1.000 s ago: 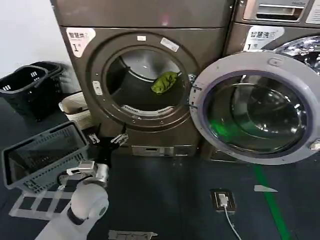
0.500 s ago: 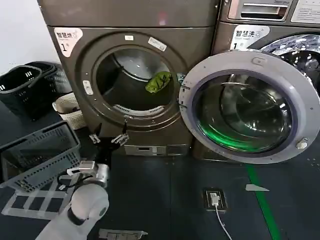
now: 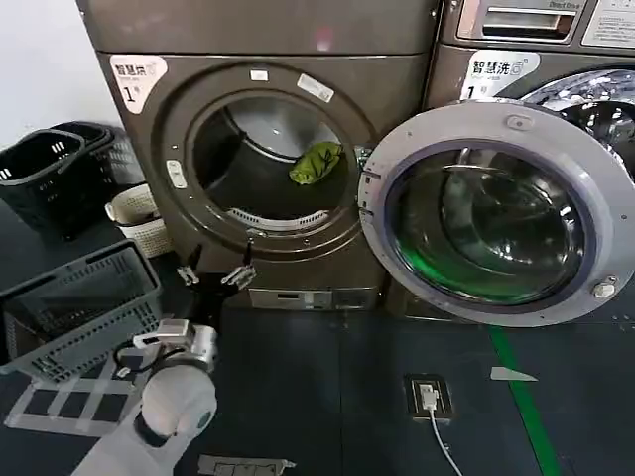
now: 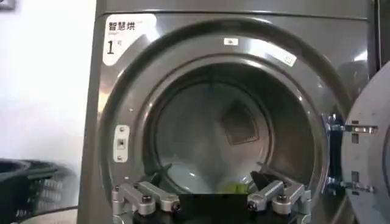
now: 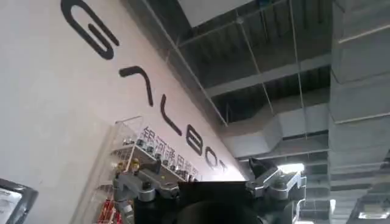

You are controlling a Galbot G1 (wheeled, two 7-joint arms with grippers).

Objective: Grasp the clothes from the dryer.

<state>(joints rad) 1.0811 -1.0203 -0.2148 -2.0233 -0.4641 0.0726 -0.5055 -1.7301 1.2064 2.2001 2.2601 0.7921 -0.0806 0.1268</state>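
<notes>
On a dark floor before the dryer (image 3: 268, 149), the clothes (image 3: 316, 162) are seen inside the drum's right side, while the left gripper (image 3: 215, 275), spread and empty, is held low outside, so the porthole rim could be struck.

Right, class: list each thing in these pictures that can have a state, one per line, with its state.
dryer: door swung fully open to the robot's right, mouth clear.
clothes: wadded inside the drum, ungrasped.
left end effector: open, empty, low before the dryer's mouth, aimed at the drum.
right end effector: open, empty, pointing up at the ceiling.
grey basket: tilted, empty.
black baskets: upright, stacked.
</notes>
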